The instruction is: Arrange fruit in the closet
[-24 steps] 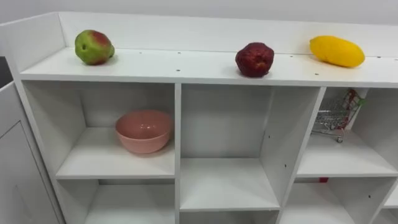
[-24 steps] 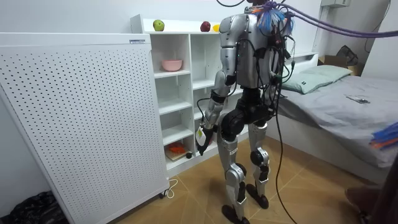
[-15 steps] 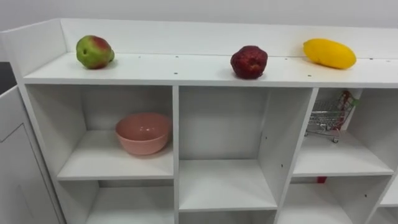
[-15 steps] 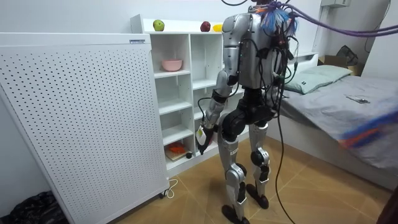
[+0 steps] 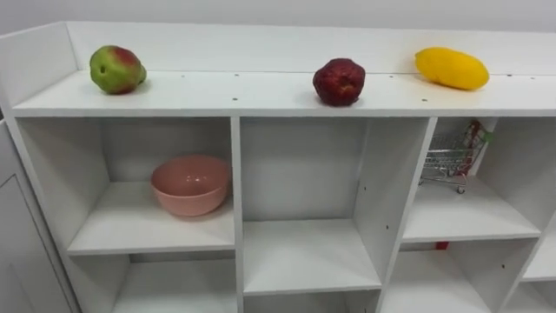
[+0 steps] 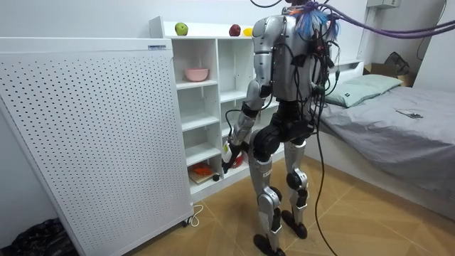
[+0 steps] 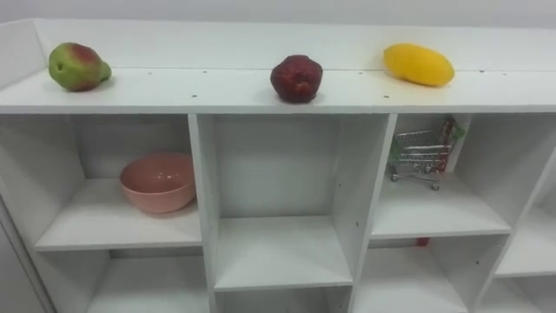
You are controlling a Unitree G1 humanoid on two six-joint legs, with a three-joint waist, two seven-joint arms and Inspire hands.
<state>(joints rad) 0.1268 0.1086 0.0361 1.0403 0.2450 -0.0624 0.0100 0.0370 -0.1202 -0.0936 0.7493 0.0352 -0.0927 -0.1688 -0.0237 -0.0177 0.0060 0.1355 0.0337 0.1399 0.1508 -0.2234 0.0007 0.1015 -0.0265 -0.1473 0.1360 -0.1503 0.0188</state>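
Right hand (image 6: 226,152) lifted | apple (image 5: 115,69), red fruit (image 5: 339,82), mango (image 5: 451,68) atop closet (image 5: 261,97) (bowl (image 5: 190,183) below)

White closet (image 5: 304,94) boards are showing a smooth, matt finish. At ten o'clock, the green-red fruit (image 5: 115,69) is looking smooth-skinned with a faint sheen, and the dark red fruit (image 5: 339,83) at twelve is looking dull and dimpled. The pink bowl (image 5: 190,184) is gleaming softly, and the small cart (image 5: 445,162) at three is glinting as metal wire.
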